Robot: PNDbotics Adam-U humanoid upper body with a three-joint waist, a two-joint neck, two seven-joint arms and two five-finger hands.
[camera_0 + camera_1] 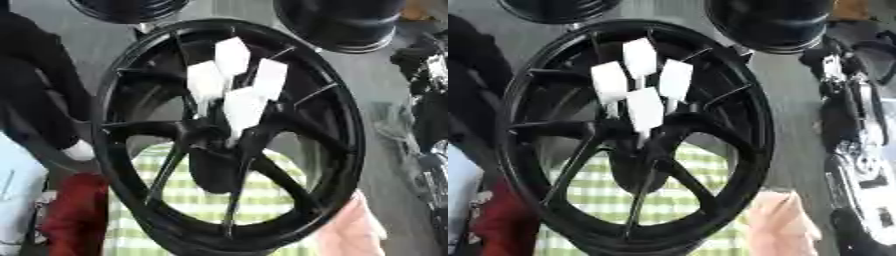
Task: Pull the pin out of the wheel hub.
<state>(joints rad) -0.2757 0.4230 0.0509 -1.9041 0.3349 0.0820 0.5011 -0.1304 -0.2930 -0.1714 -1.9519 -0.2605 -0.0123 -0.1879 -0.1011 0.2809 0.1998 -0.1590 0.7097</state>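
A grey counter carries the black wheel hub, which stands over a green-and-white checked cloth. A red cloth lies at the near left, a pink one at the near right.

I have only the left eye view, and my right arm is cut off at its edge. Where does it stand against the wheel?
Observer: In the right eye view the right arm runs down the right side, black and silver, apart from the wheel, with grey surface between them.
Operator: Is it anywhere near the pins?
Observer: No. Its top end shows beside the rim's upper right, well off the four white pins at the hub.
Operator: What lies between rim and arm lower down?
Observer: A pink thing at the rim's lower right; a grey strip separates it from the arm.
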